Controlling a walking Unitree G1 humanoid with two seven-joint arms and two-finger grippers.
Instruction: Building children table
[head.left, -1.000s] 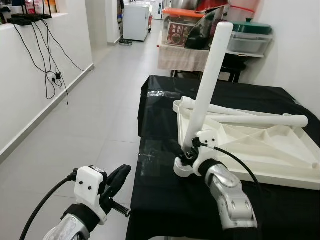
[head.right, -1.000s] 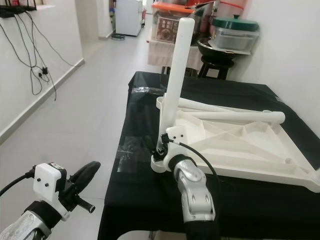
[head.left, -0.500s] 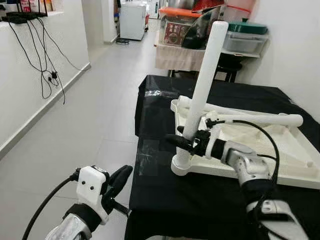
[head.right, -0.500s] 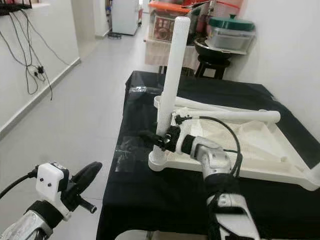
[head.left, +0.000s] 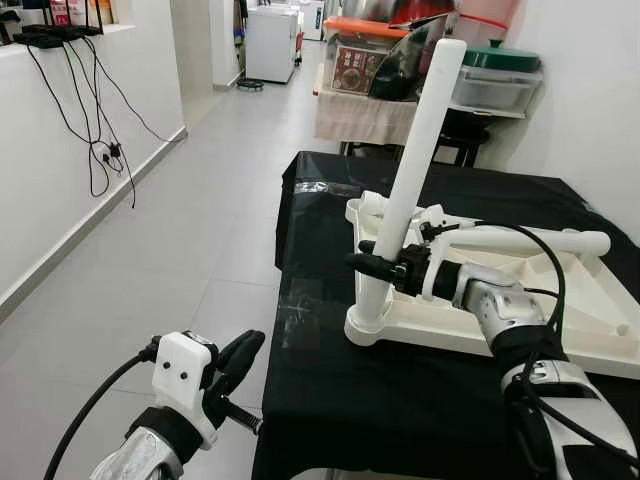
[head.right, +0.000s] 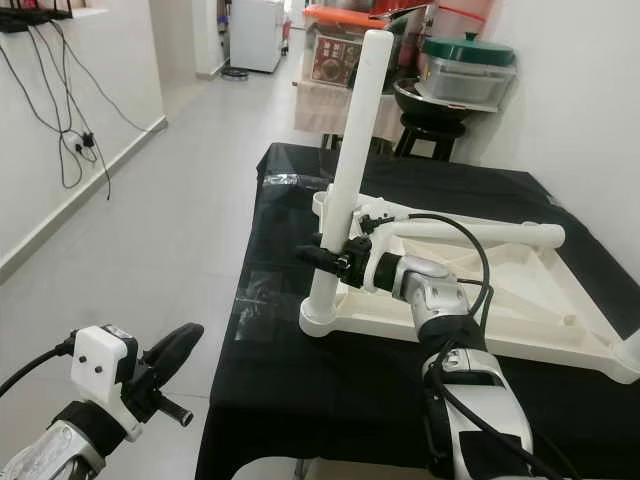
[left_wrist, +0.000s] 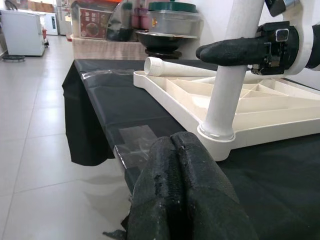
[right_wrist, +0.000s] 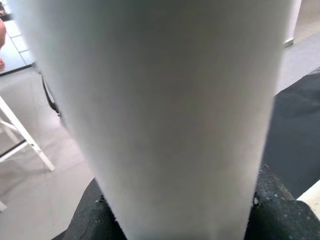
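An upturned white plastic tabletop lies on a black-covered table. At its near left corner socket stands a white leg, upright with a slight lean. My right gripper reaches in from the right and is shut on this leg a little above the socket; in the right wrist view the leg sits between the black fingers. Another loose leg lies across the tabletop. My left gripper hangs shut and empty, low, left of the table's edge, its fingertips pressed together.
A clear tape patch marks the black cloth near the table's left edge. Open tiled floor stretches to the left, along a white wall with hanging cables. Behind the table stand a stool and a bench with storage boxes.
My right arm has swung from a low grip at the socket to a level reach from the right, holding the leg higher up. The leg stays upright; the left gripper is unmoved.
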